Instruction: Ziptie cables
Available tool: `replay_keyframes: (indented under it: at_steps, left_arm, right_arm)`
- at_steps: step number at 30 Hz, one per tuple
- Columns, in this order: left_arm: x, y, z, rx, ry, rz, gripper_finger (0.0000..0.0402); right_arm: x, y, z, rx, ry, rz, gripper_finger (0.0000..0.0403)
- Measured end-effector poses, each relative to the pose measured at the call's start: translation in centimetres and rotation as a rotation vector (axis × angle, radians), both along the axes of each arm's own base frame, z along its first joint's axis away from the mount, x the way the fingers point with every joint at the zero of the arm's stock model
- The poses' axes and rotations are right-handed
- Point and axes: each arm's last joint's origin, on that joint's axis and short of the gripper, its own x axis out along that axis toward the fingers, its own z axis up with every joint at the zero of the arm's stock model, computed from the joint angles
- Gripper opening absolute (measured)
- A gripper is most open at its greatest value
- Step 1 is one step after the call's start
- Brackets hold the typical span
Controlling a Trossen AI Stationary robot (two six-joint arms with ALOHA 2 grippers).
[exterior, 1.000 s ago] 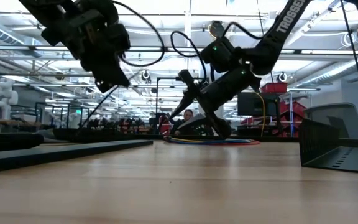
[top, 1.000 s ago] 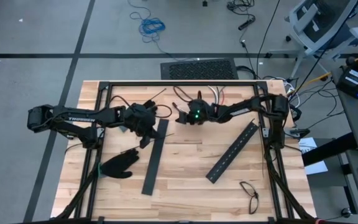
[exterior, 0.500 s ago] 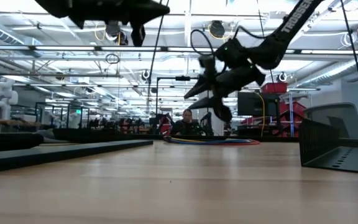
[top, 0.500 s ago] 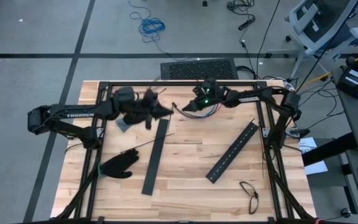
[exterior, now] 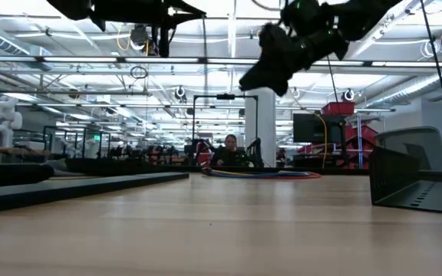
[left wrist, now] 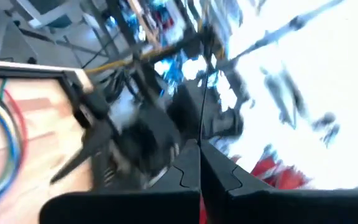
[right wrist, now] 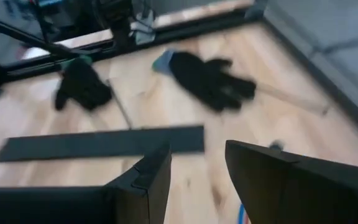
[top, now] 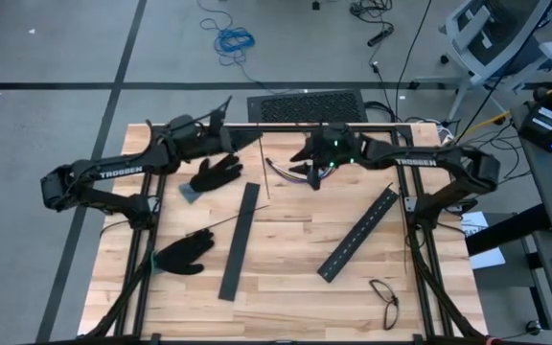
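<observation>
The cables (top: 278, 171), a loose bundle of coloured wires, lie on the table near its far edge; the low view shows them flat on the wood (exterior: 259, 174). My right gripper (top: 300, 161) hangs open above them, nothing between its fingers (right wrist: 197, 162). My left gripper (top: 254, 138) is raised near the far rail, shut on a thin dark ziptie (top: 263, 172). A second ziptie (top: 223, 222) lies flat on the table beside a black glove. My left gripper pinches the ziptie (left wrist: 201, 127) between its two shut fingers, which point about level toward the table's right. In the low view the strip (exterior: 203, 84) hangs straight down below the fingers. Whether its lower end reaches the table cannot be told.
Two black gloves (top: 217, 174) (top: 182, 254) lie on the left half. Two flat black bars, one slotted, lie across the middle, and a pair of glasses (top: 384, 299) sits near the front right. A black frame rail (top: 286, 126) runs along the far edge.
Both arms have risen and rolled their wrists. My left gripper has lifted off the glove and gone toward the far edge, carrying the ziptie, which now hangs below it. My right gripper has lifted clear of the cables, which stay on the table.
</observation>
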Motion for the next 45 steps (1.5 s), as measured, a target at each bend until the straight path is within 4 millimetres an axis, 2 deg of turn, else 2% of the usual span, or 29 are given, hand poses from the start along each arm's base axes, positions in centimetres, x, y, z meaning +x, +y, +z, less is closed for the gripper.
replay_keyframes:
  at_steps: [4,7,18,27,45]
  left_arm:
    - [-0.4,0.6,1.0,-0.04,-0.116,0.062,0.0]
    - [-0.8,1.1,1.6,-0.022,-0.177,0.085,0.0]
    - [-1.9,1.6,2.3,0.012,-0.198,0.082,0.0]
    - [-2.5,1.9,2.5,0.018,-0.203,0.102,0.0]
    - [-2.6,2.0,2.6,0.011,-0.212,0.13,0.0]
  right_arm:
    - [1.4,2.7,0.3,-0.088,-0.04,-0.029,0.0148]
    - [2.0,3.7,-0.2,-0.082,-0.028,-0.075,0.0148]
    - [2.4,3.4,1.0,-0.006,-0.176,-0.076,0.0148]
    - [2.6,3.9,1.4,0.079,-0.219,-0.032,0.0148]
    - [2.8,4.4,1.3,0.111,-0.222,0.0,0.0145]
